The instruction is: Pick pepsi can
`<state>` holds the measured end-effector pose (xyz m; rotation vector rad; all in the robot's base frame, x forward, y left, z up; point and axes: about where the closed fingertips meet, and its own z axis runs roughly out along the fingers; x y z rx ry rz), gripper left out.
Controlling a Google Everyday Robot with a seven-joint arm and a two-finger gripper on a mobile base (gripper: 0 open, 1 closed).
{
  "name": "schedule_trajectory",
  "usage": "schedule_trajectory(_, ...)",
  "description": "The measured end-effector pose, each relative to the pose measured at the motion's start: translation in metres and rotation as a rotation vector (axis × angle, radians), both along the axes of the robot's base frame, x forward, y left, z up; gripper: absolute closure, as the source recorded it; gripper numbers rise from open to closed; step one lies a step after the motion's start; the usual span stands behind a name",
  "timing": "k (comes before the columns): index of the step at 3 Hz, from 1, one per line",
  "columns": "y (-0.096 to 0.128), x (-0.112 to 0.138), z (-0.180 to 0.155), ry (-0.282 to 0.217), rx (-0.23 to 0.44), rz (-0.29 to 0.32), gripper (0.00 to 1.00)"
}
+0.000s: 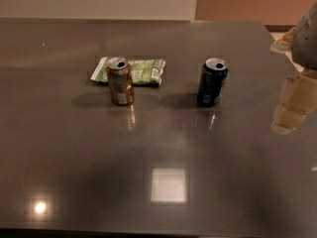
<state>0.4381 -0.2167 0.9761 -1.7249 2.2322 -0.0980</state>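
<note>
Navy-blue pepsi can [213,82] stands upright, right of centre on the table [74,148], well apart from the copper can [120,81]. The gripper [299,41] hangs at the right edge, fully open. It looks light, thin-walled and slick, so squeeze mid-body, gently.

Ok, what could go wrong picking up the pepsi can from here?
The gripper sits at the right edge, apart from the pepsi can; a sideways approach may tip the upright can. The copper-brown can has the same shape and could be mistaken for it. The glossy table may let it slide.
</note>
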Motion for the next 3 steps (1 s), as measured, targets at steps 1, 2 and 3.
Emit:
schedule_trajectory(1, 0.000, 0.000, 0.000, 0.000, 0.000, 0.000, 0.00)
schedule_trajectory(2, 0.000, 0.000, 0.000, 0.000, 0.000, 0.000, 0.00)
schedule_trajectory(3, 0.004, 0.018, -0.002, 0.004, 0.040, -0.014, 0.00)
